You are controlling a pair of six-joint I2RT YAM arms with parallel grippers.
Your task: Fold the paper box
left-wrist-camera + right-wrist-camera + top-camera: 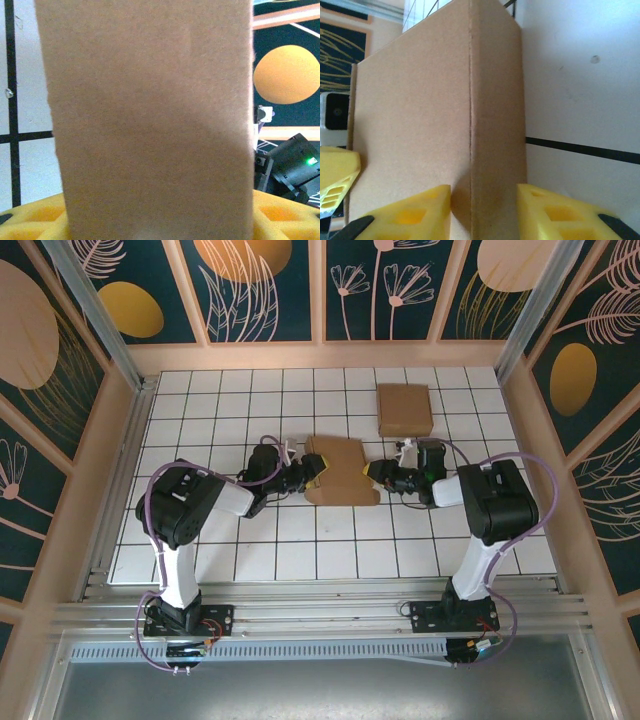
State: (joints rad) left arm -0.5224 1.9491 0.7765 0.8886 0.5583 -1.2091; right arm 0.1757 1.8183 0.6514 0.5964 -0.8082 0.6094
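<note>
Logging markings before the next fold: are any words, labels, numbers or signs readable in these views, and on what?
None readable.
paper box: plain brown, no print.
flat cardboard piece: plain brown, no print.
walls: flower and leaf drawings only, no lettering.
table: black grid lines only.

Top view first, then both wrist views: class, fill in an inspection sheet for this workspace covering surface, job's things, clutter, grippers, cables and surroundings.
Surface: white tiled table with black grid lines.
Job's things: brown box, partly folded, mid-table between the arms.
Clutter: cardboard piece lying flat beyond the box, apart from it.
Grippers: left gripper at the box's left edge, right gripper at its right edge. In each wrist view, yellow fingers flank a panel. Whether they clamp it is unclear.
Cables: purple cables loop along both arms, off the box.
Surroundings: patterned walls; metal rails at the near edge.
</note>
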